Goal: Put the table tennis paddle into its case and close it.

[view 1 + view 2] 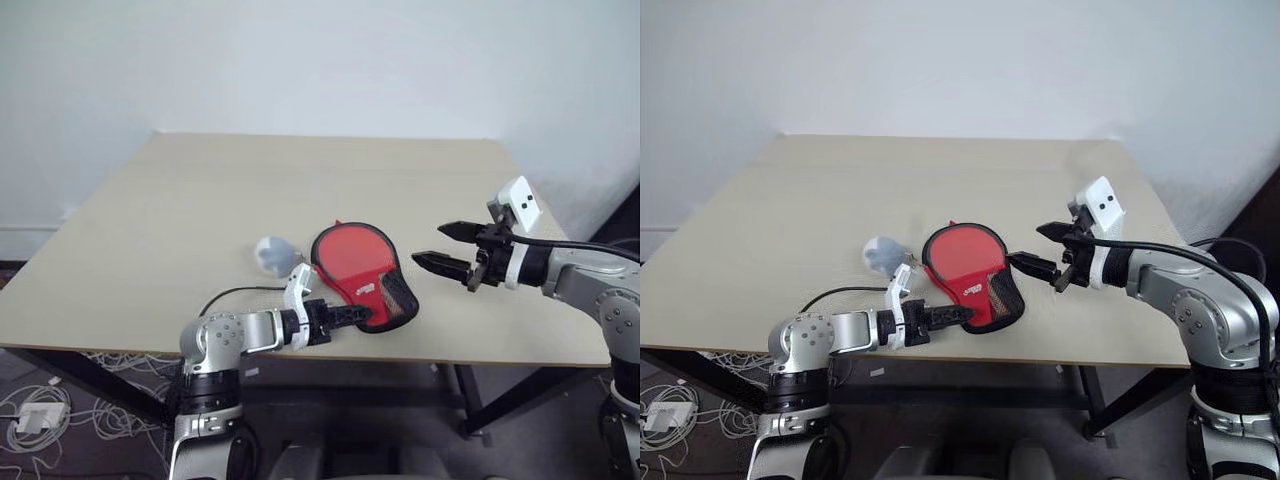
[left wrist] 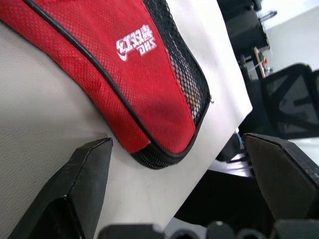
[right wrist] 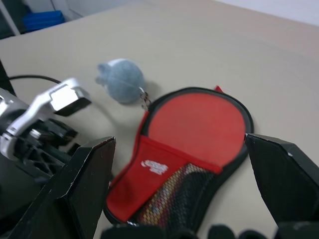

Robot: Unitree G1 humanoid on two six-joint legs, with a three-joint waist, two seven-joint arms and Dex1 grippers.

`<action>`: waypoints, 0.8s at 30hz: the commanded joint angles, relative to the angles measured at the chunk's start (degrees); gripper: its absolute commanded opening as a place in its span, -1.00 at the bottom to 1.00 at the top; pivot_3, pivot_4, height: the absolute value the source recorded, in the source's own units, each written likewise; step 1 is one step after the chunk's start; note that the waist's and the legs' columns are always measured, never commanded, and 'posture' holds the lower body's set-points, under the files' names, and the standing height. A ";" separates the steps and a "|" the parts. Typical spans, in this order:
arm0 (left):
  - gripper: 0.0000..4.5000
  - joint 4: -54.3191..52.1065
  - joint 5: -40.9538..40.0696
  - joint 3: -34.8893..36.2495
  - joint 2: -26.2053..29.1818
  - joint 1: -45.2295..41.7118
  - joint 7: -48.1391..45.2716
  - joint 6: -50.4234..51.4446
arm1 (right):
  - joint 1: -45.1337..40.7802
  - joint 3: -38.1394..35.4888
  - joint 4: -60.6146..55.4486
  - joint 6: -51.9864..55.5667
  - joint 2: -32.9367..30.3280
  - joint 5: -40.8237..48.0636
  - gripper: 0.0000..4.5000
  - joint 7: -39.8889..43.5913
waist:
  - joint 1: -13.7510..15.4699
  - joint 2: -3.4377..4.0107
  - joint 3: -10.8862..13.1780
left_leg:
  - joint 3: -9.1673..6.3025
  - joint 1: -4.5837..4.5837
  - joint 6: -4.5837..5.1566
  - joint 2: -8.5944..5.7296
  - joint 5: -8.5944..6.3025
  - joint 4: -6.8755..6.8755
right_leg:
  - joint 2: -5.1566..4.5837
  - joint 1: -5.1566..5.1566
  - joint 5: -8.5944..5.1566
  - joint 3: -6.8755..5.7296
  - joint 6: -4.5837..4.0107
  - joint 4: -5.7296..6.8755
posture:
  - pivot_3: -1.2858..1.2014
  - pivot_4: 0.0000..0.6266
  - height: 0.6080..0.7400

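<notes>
Tabletop [image 1: 200,200] holds case [image 1: 355,260] beside grey pompom [image 1: 272,254].

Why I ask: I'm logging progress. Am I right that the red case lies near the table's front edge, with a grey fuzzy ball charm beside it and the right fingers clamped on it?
Not quite. The right gripper hangs open beside the case, apart from it, as the left eye view shows. The rest stands: the case lies near the table's front edge, with the grey ball charm beside it.
</notes>
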 commanded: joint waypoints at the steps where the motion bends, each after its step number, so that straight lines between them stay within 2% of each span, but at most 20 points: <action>1: 0.99 3.09 1.39 1.92 -4.06 -2.20 4.42 -0.18 | -0.41 -2.10 -2.13 0.03 0.54 1.31 1.00 -1.34 | 0.67 0.01 -0.01 | 0.00 0.01 0.02 -0.01 -0.02 0.00 | 0.01 0.06 0.02 -0.03 -0.01 -0.14 | 0.03 -1.00 0.99; 10: 0.99 6.61 2.09 4.16 -8.14 -4.62 8.47 -1.69 | -0.21 -1.80 -2.87 0.35 2.15 2.58 1.00 -3.94 | 1.07 0.00 -0.01 | -0.09 0.06 0.17 -0.05 -0.16 0.05 | -0.05 0.43 0.04 -0.16 0.00 -0.58 | 0.03 -1.00 0.99; 24: 0.99 10.60 4.97 4.51 -6.30 -6.21 11.85 -1.80 | -0.89 -1.34 -2.08 -0.07 2.96 2.78 1.00 -6.23 | 1.03 0.01 -0.02 | -0.05 0.18 0.13 -0.08 -0.20 0.04 | -0.02 0.50 0.04 -0.16 0.00 -0.58 | 0.03 -1.00 0.99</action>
